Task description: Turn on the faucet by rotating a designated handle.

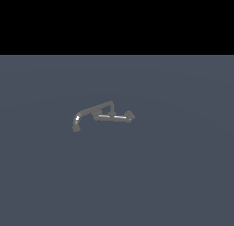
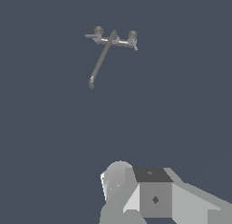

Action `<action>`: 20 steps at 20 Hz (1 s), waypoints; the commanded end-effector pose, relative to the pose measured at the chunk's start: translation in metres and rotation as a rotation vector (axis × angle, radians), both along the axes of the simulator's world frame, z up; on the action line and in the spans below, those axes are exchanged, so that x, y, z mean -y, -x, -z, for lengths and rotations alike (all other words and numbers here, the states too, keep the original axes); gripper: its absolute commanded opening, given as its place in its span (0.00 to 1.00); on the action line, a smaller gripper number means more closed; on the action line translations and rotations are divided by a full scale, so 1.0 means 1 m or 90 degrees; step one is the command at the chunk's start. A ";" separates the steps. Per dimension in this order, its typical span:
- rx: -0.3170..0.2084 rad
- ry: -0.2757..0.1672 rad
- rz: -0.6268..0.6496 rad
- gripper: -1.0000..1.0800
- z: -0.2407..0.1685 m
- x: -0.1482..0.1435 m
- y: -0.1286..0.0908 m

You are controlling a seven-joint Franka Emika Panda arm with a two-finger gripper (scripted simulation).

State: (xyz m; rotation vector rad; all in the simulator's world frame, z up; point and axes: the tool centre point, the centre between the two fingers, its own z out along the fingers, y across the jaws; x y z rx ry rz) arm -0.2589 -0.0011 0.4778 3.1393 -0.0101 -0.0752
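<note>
Your faucet (image 1: pixel 103 115) sits alone mid-bench (image 1: pixel 183 174), spout arching off a shiny crossbar (image 2: pixel 113 40) with a knob at each end, so either handle is reachable. The arm's well apart from it, and I can't tell if the claw's wide or narrow.

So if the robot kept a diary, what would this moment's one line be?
phase: approach | faucet: untouched, spout arched off crossbar | fingers: not seen | contact: none
</note>
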 end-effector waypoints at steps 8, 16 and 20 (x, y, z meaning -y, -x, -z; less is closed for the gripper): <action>0.000 0.000 0.016 0.00 0.007 -0.006 -0.003; 0.001 0.001 0.072 0.00 0.031 -0.026 -0.013; 0.002 0.002 0.116 0.00 0.050 -0.041 -0.023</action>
